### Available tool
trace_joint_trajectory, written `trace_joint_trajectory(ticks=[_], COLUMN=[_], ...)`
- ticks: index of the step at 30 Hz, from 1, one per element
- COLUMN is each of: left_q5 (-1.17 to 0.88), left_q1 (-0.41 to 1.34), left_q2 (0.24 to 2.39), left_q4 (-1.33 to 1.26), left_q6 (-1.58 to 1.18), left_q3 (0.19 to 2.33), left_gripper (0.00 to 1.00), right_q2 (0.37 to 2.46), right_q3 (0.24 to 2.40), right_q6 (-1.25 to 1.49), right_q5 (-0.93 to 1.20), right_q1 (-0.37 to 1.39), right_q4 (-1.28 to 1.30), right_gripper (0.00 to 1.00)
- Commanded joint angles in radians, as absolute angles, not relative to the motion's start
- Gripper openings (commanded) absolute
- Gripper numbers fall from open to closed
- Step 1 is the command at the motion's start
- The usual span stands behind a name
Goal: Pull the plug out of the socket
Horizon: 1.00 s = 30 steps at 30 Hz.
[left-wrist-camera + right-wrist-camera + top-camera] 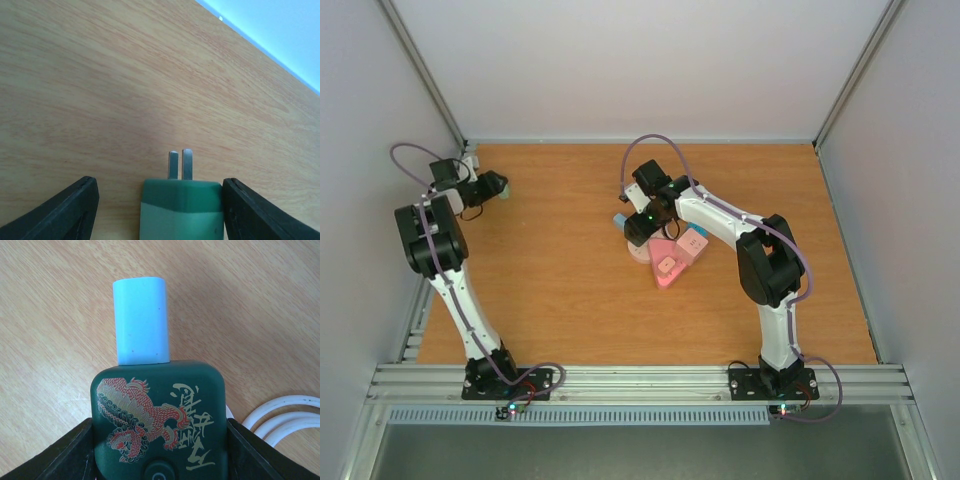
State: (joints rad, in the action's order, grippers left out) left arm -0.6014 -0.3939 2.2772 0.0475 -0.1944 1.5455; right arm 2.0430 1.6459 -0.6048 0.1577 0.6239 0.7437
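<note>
My right gripper (638,226) (160,452) is shut on a dark green socket cube (160,415) with a red and gold dragon print. Both fingers press its sides. A light blue plug (141,322) (619,220) sticks out of the cube's far face, still seated in it. My left gripper (492,186) (159,205) is at the far left of the table, with its jaws apart. A green plug (182,207) with two bare metal prongs (180,164) lies between them. It touches the right finger and stands clear of the left finger (75,210).
Pink socket blocks (672,258) lie beside the right gripper at the table's middle. White cable loops (285,420) run off to the right of the green cube. The enclosure's left wall (370,150) is close to the left arm.
</note>
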Motion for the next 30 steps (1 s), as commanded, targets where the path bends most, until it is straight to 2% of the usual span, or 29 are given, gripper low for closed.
trace_joint_trajectory(ticks=[1,11,16,30], left_q5=[-0.678,-0.588,-0.542,-0.447], left_q1=[-0.414,-0.416,-0.409,-0.357], left_q2=[2.224,2.097,2.116,2.173], left_q4=[0.072,0.159,0.255,0.319], left_q6=[-0.183,-0.076,-0.011,0.074], left_q3=[1.531,1.468,1.508,1.586], left_gripper=[0.69,0.68,0.67,0.63], right_q2=[2.095,2.091,2.094,2.095], right_q3=[1.608,1.608,1.613,1.615], right_q6=[-0.613,-0.607,-0.607,-0.601], right_q5=[0.229,0.227,0.232,0.234], right_q1=[0.657,0.656,0.657,0.657], right_q4=[0.816,0.813,0.813,0.812], right_gripper=[0.23,0.23,0.23,0.23])
